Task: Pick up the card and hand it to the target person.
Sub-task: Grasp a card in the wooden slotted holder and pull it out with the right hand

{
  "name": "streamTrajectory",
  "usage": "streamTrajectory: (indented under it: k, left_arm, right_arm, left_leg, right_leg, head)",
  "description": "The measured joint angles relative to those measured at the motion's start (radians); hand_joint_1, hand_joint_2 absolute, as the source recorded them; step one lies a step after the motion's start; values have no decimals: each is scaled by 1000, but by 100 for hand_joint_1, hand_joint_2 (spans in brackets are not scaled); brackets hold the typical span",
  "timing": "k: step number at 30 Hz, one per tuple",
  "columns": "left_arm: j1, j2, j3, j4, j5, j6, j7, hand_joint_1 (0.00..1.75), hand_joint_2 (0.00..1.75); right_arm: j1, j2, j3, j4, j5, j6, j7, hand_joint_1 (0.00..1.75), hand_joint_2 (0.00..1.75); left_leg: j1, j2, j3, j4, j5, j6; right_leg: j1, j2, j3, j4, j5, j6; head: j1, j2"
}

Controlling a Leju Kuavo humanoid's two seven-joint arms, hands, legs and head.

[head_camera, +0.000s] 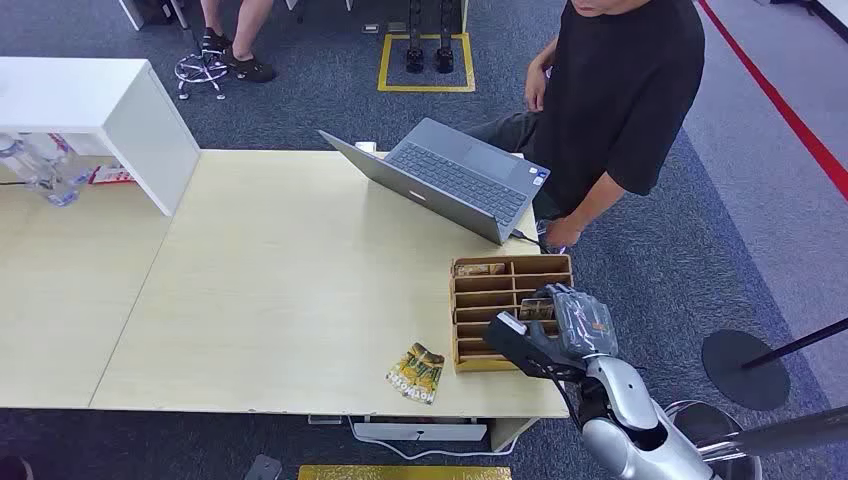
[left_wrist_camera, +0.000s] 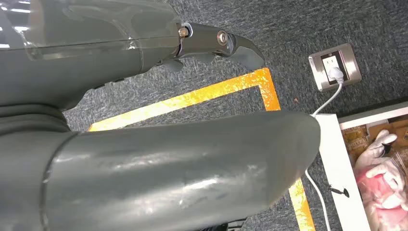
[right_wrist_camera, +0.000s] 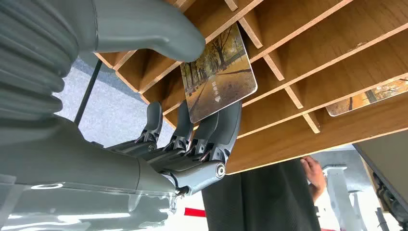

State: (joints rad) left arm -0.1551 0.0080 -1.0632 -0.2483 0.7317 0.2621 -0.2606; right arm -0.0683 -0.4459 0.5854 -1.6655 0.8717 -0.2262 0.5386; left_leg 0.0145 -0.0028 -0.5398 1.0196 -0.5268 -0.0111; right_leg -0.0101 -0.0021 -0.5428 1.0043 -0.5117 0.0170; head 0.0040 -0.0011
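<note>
My right hand point(head_camera: 553, 328) is over the right side of the wooden slotted card box point(head_camera: 470, 305) at the table's near right corner. In the right wrist view the thumb and fingers point(right_wrist_camera: 211, 137) pinch a card point(right_wrist_camera: 219, 74) printed with an autumn tree avenue, just in front of the box's dividers point(right_wrist_camera: 288, 82). Another card point(right_wrist_camera: 373, 96) lies in a further slot. The person point(head_camera: 615, 100) in a black shirt stands beyond the box, beside the table's right edge. My left hand point(left_wrist_camera: 159, 96) hangs over the carpet with nothing in it, fingers curled.
An open grey laptop point(head_camera: 450, 180) sits behind the box. Loose yellow cards point(head_camera: 416, 373) lie near the table's front edge, left of the box. A white shelf unit point(head_camera: 110, 110) and plastic bottles point(head_camera: 40, 170) stand far left. Another person's legs point(head_camera: 235, 40) are at the back.
</note>
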Motion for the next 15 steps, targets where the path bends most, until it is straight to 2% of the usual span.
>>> streamTrajectory:
  k: [2,6,15]
  left_arm:
    - [0,0,0,0,0,0,0,0,0]
    - [0,0,0,0,-1,0,0,0,0]
    - [-1,0,0,0,-3,0,0,0,0]
  right_arm:
    - [0,0,0,0,0,0,0,99,175]
    - [-3,0,1,0,0,0,1,126,175]
    - [-9,0,2,0,9,0,5,135,175]
  left_leg:
    - [0,0,0,0,0,0]
    - [0,0,0,0,0,0]
    - [0,0,0,0,0,0]
  right_leg:
    - [0,0,0,0,0,0]
    - [0,0,0,0,0,0]
    - [0,0,0,0,0,0]
  head:
    - [0,0]
    - [0,0]
    - [0,0]
